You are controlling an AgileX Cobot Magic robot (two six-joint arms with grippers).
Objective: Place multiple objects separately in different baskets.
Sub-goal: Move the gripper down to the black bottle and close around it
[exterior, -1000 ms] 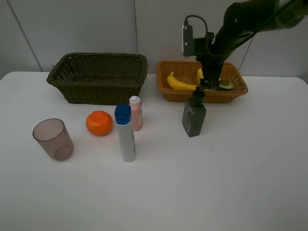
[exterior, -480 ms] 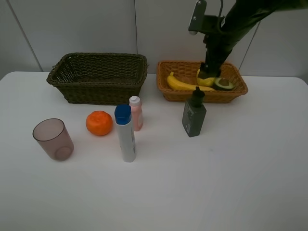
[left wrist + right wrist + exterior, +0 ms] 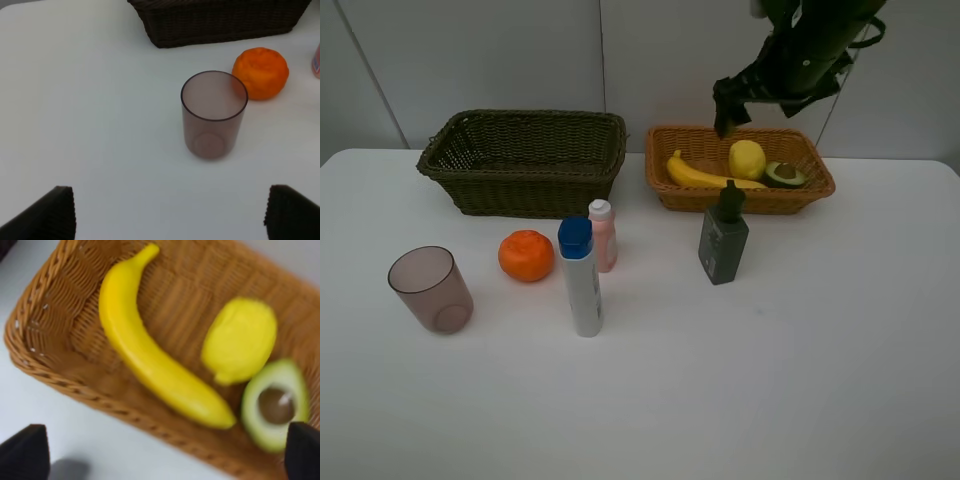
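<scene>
While both pincers hang clear of everything, the widest free room is the near half of the white tabletop (image 3: 770,390), bare from the bottle row to the front edge. Its far edge runs just behind two rectangular wicker baskets, w/ grey wall panels right after it, so there's little room back there.

The deep dark olive-brown basket (image 3: 535,195) sits far-left in the high view and the shallow orange-tan basket (image 3: 670,195) far-right, w/ a narrow gap btw them. The tan one holds a yellow banana (image 3: 700,175) along its front wall, a yellow lemon (image 3: 747,159) behind that, and a halved avocado (image 3: 784,174), cut face up, beside the lemon.

A squat dark green bottle (image 3: 723,243) stands upright just in front of the tan basket; touching it or not, can't tell. Mid-table, a white blue-capped bottle (image 3: 582,285) stands upright w/ a small pink bottle (image 3: 603,238) close behind. A round orange (image 3: 526,255) lies just left of those. A translucent mauve cup (image 3: 430,290) stands upright nr the table's left edge.

The R pincer (image 3: 164,450) hangs high over the tan basket's front-middle part, fingers (image 3: 25,452) spread wide, nothing btw them, touching nothing. The L pincer (image 3: 172,212), seen only by its wrist cam, is likewise wide open & empty over bare table, w/ the cup ahead of it and the orange beyond.
</scene>
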